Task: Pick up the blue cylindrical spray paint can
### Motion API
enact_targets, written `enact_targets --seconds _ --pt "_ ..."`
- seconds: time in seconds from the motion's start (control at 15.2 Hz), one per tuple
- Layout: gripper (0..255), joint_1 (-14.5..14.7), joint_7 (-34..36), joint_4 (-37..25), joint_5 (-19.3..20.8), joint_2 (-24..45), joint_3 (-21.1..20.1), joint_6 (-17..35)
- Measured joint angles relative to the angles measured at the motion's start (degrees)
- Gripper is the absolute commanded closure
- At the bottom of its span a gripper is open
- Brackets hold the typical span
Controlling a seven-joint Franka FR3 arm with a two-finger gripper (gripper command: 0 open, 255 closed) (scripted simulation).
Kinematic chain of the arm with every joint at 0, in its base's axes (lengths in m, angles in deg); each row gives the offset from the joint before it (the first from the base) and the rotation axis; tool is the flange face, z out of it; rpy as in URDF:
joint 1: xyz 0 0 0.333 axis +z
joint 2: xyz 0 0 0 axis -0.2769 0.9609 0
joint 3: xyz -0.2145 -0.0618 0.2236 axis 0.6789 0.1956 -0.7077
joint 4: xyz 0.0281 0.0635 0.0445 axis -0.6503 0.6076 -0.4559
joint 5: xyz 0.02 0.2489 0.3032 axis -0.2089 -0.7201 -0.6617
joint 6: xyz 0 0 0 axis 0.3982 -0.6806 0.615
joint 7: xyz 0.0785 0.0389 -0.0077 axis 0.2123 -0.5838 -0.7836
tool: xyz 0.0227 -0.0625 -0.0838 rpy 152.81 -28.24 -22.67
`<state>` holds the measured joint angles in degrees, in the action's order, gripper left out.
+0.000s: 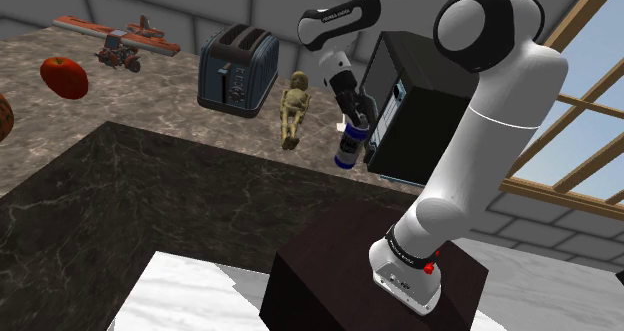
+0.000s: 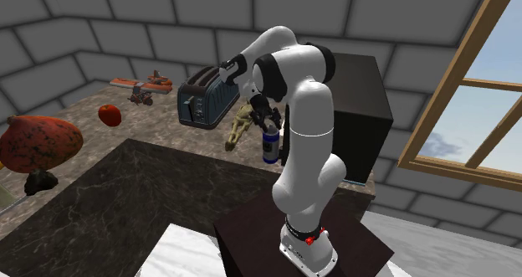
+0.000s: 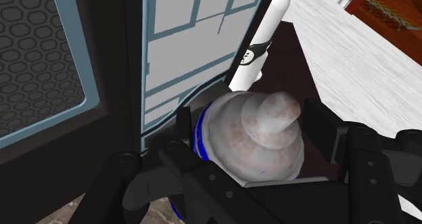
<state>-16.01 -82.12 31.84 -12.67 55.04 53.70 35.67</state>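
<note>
Shoulder view, contents listed from that view's left to its right. Item one: a red round fruit (image 1: pixel 63 76) on the pale stone counter (image 1: pixel 45 149). Item two: an orange-red toy model (image 1: pixel 120 41), lying near the back wall. Item three: a dark blue-grey toaster (image 1: pixel 237 71), upright, with its slots up. Item four: a tan mummy-like figure (image 1: pixel 294 107), lying flat just beside the toaster. Item five, the task's thing: the spray can (image 1: pixel 346 151), with a blue body and a whitish domed top with a nozzle. It is upright, between the figure and the black microwave (image 1: pixel 420 109), close against the microwave's front. Item six: the black gripper (image 1: pixel 352 126), reaching down onto the can's upper part. In the wrist view its fingers stand open on both sides of the can, so it is not yet closed on the can. Item seven: the white arm (image 1: pixel 480 109), rising from the dark stand (image 1: pixel 340 279). Item eight: a wooden window frame (image 1: pixel 585 119) with sky behind it. Status of the task: the reach appears done, the grasp is still to come. Whether the can's base has left the counter cannot be told from these views. The lift, too, is judged to remain. It calls for a straight upward pull that keeps the can off the microwave door and the figure.
</note>
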Motion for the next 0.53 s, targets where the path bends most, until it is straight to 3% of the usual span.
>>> enact_targets --seconds 0.53 --pt "255 0.18 -0.22 -3.57 0.47 -2.06 -0.01 -5.58"
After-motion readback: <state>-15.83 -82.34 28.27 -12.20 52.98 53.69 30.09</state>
